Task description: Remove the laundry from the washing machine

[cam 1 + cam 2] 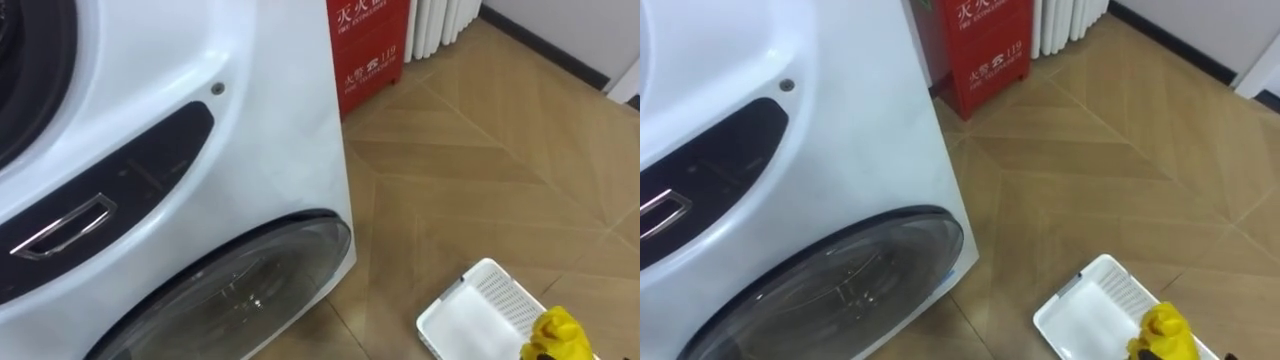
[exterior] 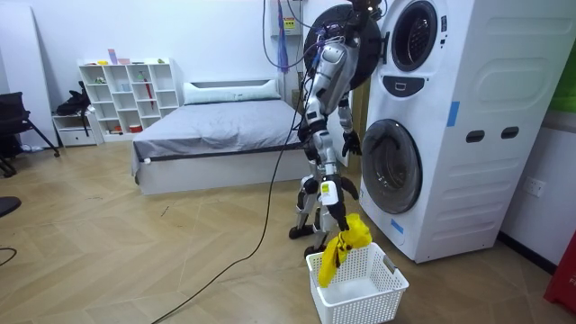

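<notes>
I stand before a white stacked washing machine [image 1: 250, 150], its upper round door [image 2: 346, 45] swung open and its lower glass door [image 1: 250, 290] closed. A yellow cloth [image 1: 558, 335] hangs over a white slatted basket [image 1: 480, 300] on the floor by my feet. In the room view my right hand [image 2: 335, 209] reaches down, curled on the top of the yellow cloth [image 2: 346, 238] above the basket [image 2: 378, 288]. My left hand [image 2: 352, 141] hangs with relaxed fingers in front of the lower door.
A red cabinet [image 1: 368, 40] and a white radiator [image 1: 440, 20] stand beyond the machine's corner. Wood floor stretches to the right of the basket. Behind me are a bed [image 2: 216, 126] and a white shelf unit [image 2: 126, 90].
</notes>
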You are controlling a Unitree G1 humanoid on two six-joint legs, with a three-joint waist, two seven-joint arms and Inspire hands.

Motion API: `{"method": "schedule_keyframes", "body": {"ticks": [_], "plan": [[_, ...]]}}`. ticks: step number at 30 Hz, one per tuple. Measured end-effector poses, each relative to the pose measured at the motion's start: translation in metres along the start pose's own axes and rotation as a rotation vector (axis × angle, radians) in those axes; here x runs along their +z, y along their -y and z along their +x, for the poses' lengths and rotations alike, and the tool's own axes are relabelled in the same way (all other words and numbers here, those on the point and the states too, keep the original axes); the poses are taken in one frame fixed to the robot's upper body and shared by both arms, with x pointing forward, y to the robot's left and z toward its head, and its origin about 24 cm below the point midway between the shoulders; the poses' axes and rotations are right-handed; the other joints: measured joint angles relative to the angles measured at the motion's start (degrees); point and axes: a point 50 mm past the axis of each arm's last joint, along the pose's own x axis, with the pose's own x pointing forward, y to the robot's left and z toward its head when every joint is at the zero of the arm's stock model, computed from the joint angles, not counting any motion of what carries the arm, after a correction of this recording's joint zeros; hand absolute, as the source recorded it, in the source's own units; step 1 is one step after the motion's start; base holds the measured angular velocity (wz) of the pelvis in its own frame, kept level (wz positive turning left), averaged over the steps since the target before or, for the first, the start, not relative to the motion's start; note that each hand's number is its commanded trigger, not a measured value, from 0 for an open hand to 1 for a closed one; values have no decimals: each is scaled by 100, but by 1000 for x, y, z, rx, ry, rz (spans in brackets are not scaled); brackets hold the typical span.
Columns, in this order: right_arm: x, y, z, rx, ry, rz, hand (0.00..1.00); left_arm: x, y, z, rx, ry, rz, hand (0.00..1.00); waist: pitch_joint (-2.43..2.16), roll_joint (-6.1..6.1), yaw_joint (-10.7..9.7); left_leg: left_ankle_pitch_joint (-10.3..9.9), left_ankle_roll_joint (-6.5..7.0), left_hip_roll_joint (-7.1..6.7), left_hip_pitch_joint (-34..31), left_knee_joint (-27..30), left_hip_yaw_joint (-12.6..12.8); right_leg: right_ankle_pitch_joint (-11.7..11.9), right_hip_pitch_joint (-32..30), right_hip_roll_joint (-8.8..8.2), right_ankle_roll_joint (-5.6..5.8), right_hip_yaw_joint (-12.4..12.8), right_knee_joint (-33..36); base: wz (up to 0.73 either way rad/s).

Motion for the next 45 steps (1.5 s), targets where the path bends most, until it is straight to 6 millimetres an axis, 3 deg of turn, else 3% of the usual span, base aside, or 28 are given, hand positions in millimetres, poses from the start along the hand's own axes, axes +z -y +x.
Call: {"method": "schedule_keyframes", "body": {"ticks": [9, 12, 15, 19, 23, 24, 28, 31, 36, 45], "plan": [[1, 5, -1, 6, 28, -4, 0, -5, -4, -1, 9, -4, 1, 0, -9, -13, 14, 8, -13, 50, 298, -8, -234, -20, 455, -70, -42, -269, -146, 15], [-4, 6, -3, 17, 14, -12, 0, -9, -8, -1, 18, -10, 7, 0, -41, -78, 13, 9, -15, 77, 312, -9, -265, -12, 516, -98, -47, -382, -190, 17], [-12, 11, -6, 20, -8, -30, 0, -20, -7, -4, -3, -35, 15, 0, -52, -145, 1, 9, -15, 90, 436, -15, -386, -6, 732, -111, -59, -482, -307, 16], [-40, 31, -14, 4, -107, -43, 0, -32, -3, -8, -40, -63, 18, 0, -89, -239, 40, 9, -19, 144, 702, -31, -588, 7, 1229, -158, -93, -765, -615, 31], [-64, 44, -24, -22, -187, -31, 0, -45, -3, -12, -40, -95, 15, 0, -86, -353, 105, 11, -22, 176, 940, -68, -756, -5, 1643, -215, -105, -1004, -799, 29], [-67, 46, -25, -29, -197, -26, 0, -45, -3, -12, -38, -97, 8, 0, -66, -387, 110, 11, -22, 176, 962, -71, -780, -5, 1686, -225, -104, -1038, -815, 37], [-77, 53, -31, -48, -237, -24, 0, -50, -7, -15, -27, -98, -3, 0, -67, -565, 188, 19, -37, 175, 1180, -133, -916, -4, 2075, -283, -104, -1332, -1036, 35], [-90, 50, -37, -40, -283, 15, 0, -58, -8, -17, -23, -117, 22, 0, -121, -764, 285, 23, -44, 184, 1373, -164, -1029, 4, 2400, -294, -114, -1468, -1267, 27], [-103, 46, -40, -31, -349, 47, 0, -68, -9, -21, -21, -159, 4, 0, -143, -929, 398, 23, -44, 189, 1586, -232, -1188, 67, 2804, -312, -101, -1667, -1583, 23], [-137, 45, -56, 1, -514, -4, 0, -81, -21, -24, 39, -214, 8, 0, -72, -1126, 670, 23, -44, 144, 1756, -276, -1526, 61, 3213, -368, -90, -1981, -1815, 20]]}}
